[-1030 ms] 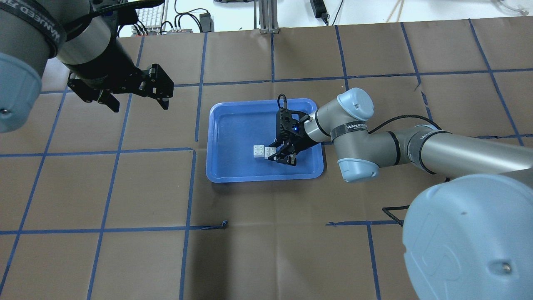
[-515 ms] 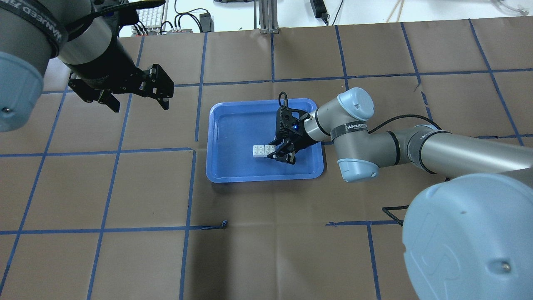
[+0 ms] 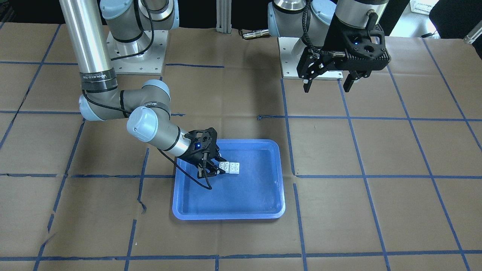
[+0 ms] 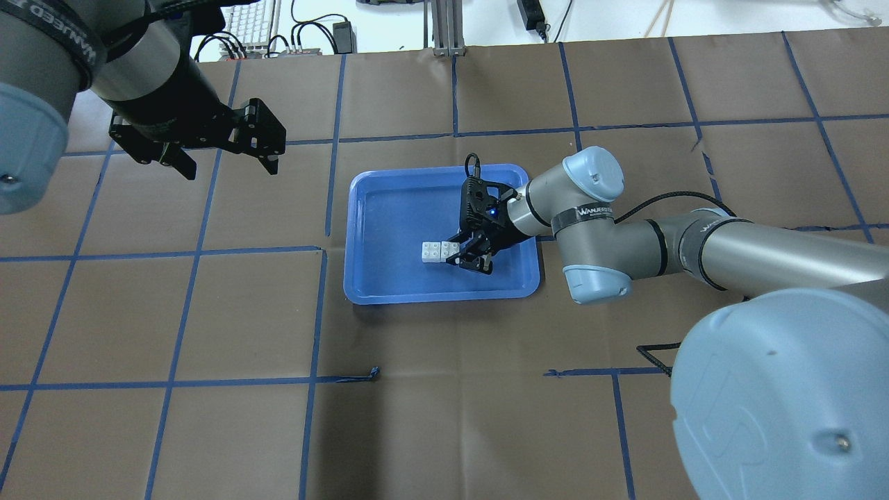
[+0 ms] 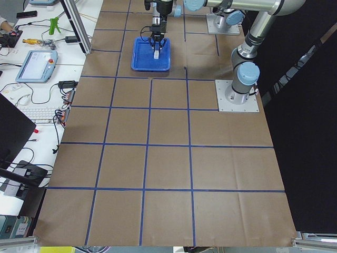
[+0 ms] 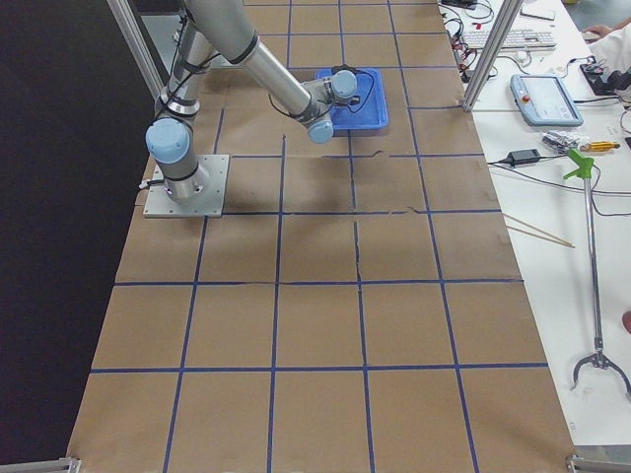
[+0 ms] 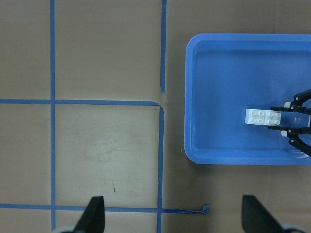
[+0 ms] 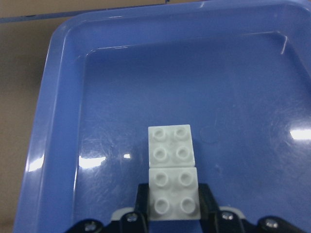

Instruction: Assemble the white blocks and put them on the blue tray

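The white blocks (image 8: 171, 170) lie flat on the floor of the blue tray (image 8: 58, 121), studs up, end to end and touching. They sit a little off the tray's middle, toward the side where the right arm reaches in. Whether they are truly locked together I cannot tell. The right jaws sit narrow, pressed against both sides of the block nearer the wrist, with no gap showing. The left jaws hang spread wide and empty over the desk (image 4: 243, 312), well outside the tray. The step in hand looks like the release. To do it well, the right jaws should part evenly and only enough to clear the block, then draw up and back along their own line. The glossy tray floor would likely let the pair slide or twist if a pad drags.
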Controlling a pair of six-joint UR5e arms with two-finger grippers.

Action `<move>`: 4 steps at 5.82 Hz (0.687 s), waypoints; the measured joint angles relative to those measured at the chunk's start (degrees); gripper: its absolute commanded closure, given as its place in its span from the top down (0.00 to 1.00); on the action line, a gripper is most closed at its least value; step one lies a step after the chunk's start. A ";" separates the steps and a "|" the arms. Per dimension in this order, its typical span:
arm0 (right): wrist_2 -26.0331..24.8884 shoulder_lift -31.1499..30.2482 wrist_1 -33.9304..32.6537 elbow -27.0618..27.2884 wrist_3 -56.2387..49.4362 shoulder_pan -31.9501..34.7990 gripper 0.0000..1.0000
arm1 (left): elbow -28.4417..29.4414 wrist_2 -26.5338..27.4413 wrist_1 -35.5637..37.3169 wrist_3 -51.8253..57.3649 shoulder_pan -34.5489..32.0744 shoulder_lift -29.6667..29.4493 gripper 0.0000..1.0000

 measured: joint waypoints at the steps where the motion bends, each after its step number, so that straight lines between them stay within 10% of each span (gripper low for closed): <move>1: 0.00 0.01 0.00 0.01 0.04 0.00 0.51 | -0.03 0.03 0.15 0.00 -0.09 0.00 0.99; 4: 0.00 0.01 0.08 -0.05 0.17 0.00 0.61 | -0.05 0.13 0.21 0.20 -0.15 0.03 0.99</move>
